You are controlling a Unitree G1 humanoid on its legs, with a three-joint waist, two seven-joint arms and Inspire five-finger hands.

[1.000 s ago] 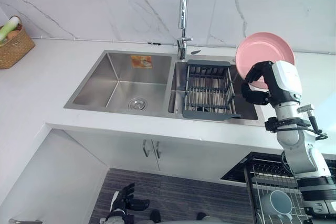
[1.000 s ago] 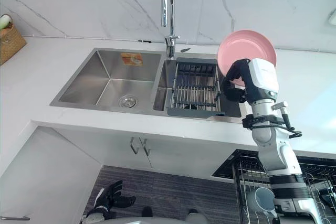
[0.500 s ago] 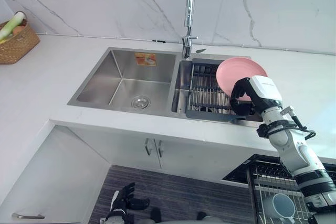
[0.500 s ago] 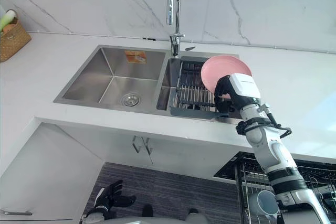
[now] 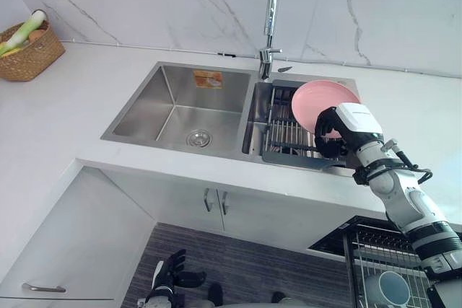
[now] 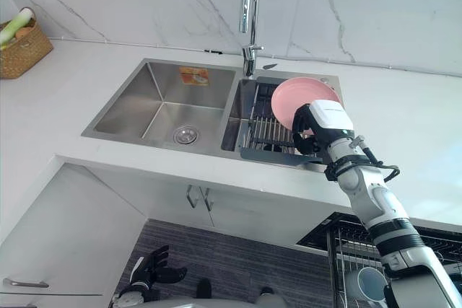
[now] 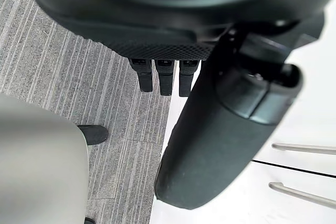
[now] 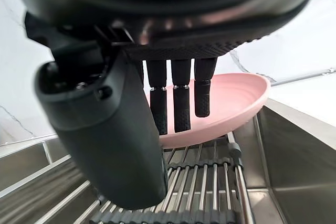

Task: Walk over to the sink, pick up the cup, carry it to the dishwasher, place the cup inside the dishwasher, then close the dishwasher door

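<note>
Step in hand: the task names a cup, yet the right hand [image 5: 345, 129] has a pink plate [image 5: 317, 99]. I judge it is being handled at the drying rack [image 5: 292, 158] in the sink's [image 5: 180, 99] right basin.
Doing it well: keep the plate's low edge clear of the rack bars and of the faucet [image 5: 272, 12] at 12 o'clock. Raise it fully before swinging toward the dishwasher rack [image 5: 361, 250] at 5 o'clock.
Right hand: closed on the plate's near rim, fingers [image 8: 175, 100] across its inner face. The plate is tilted, and I cannot tell whether it touches the rack.
Cup: a pale cup [image 5: 395, 286] sits in the dishwasher rack, well apart from the sink.
Left hand [image 5: 170, 274]: low at 7 o'clock over the floor, fingers relaxed, holding nothing.
</note>
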